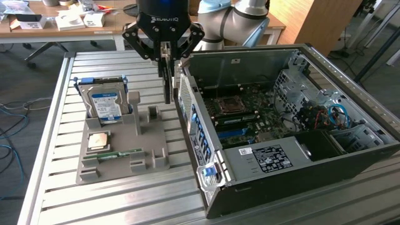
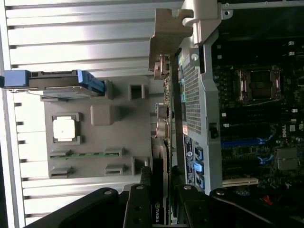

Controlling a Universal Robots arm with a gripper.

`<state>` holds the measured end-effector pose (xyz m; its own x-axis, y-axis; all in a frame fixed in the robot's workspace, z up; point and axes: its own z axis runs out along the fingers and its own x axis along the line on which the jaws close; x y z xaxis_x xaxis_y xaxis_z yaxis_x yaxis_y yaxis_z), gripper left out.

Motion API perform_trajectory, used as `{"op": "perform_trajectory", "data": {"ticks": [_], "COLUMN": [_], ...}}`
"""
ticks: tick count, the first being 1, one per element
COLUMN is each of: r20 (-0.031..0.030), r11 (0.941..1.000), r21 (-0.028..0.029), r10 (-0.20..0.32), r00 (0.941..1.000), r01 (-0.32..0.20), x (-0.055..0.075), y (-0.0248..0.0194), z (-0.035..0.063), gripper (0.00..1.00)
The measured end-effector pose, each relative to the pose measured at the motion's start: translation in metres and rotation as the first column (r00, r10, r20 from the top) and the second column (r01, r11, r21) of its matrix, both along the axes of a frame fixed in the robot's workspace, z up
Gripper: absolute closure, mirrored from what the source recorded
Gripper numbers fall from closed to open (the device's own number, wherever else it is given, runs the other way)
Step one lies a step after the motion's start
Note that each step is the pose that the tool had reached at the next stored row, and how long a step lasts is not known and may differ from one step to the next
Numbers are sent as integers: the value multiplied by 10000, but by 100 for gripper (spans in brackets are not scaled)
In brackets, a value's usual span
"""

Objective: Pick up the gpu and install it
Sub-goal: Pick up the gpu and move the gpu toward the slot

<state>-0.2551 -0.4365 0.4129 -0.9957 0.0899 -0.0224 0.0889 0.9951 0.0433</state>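
Exterior view's left holds the grey tray (image 1: 153, 157) on the table (image 1: 93, 201). A hard drive (image 1: 106, 105) stands upright at the tray's far left, a processor (image 1: 99, 140) lies nearer, and a memory stick (image 1: 115, 154) lies nearest. Toward the exterior view's right, just beside the tray, rises the perforated rear wall of the open computer case (image 1: 300, 187). The passage between the tray's raised parts and this wall is narrow; above the case's rim the room is open.

The gripper (image 1: 166, 63) hangs over this passage, its fingers pinching the gpu (image 1: 167, 89) by the upper edge. The card is lifted apart from the tray and very near to the case wall. It stands on edge, flat faces turned left and right, so it looks a thin dark upright strip.

In the wrist view the gpu (image 2: 161, 128) stretches away from the gripper (image 2: 160, 176) toward the far side. There its silver bracket (image 2: 167, 33) sits just beside the corner of the computer case (image 2: 202, 118); whether they touch I cannot tell.

The table is of ridged aluminium slats with bright reflections. Behind it stands a wooden desk (image 1: 47, 11), and cables (image 1: 12, 112) lie on the floor at the left.
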Motion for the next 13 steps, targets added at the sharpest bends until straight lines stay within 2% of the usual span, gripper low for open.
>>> {"op": "perform_trajectory", "data": {"ticks": [13], "r20": [1], "r11": [10000], "r21": [7], "r10": [1], "r00": [10000], "r01": [-1], "x": [342], "y": [5], "z": [-1], "gripper": [73]}}
